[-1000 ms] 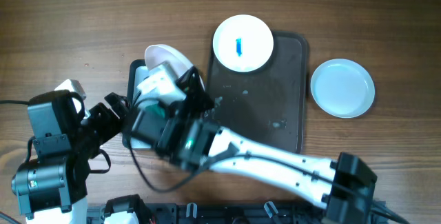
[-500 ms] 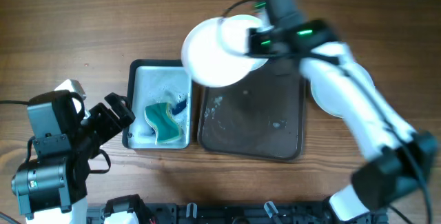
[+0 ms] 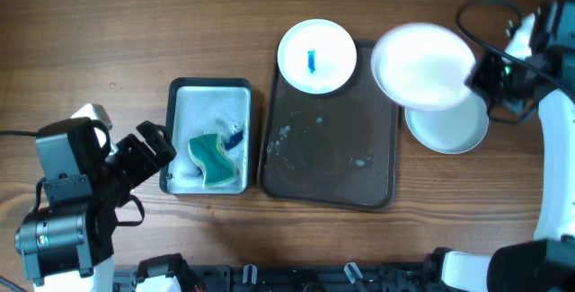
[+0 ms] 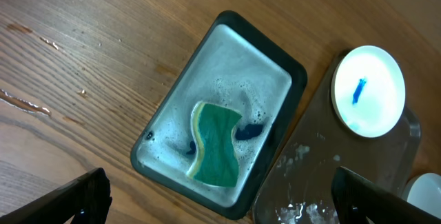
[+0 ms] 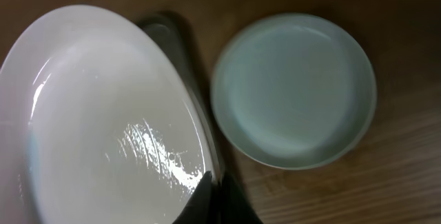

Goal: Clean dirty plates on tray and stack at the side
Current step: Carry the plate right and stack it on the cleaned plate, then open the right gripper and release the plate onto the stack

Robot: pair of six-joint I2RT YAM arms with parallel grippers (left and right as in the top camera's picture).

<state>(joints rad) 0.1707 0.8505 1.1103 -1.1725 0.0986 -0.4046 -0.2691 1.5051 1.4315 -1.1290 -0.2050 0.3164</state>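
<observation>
- Three plates are showing: one dirty plate [image 3: 316, 56] is sitting at 12 o'clock on the one tray [image 3: 328, 162].
- The right gripper [image 5: 219, 200] is pinching the second plate [image 3: 422, 54] by its rim, at the tray's 2 o'clock.
- The third plate [image 3: 449, 128] is lying on the table [image 3: 90, 40], at the tray's 3 o'clock.
- The left gripper [image 4: 224, 200] is keeping its fingers wide and empty, at 9 o'clock of one basin [image 3: 180, 94] with one sponge [image 3: 212, 157].

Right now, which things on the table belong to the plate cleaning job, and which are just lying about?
Job: stained plate, tray, held plate, right gripper, side plate, soapy tub, sponge.
Lying about: only water streaks on the table.
</observation>
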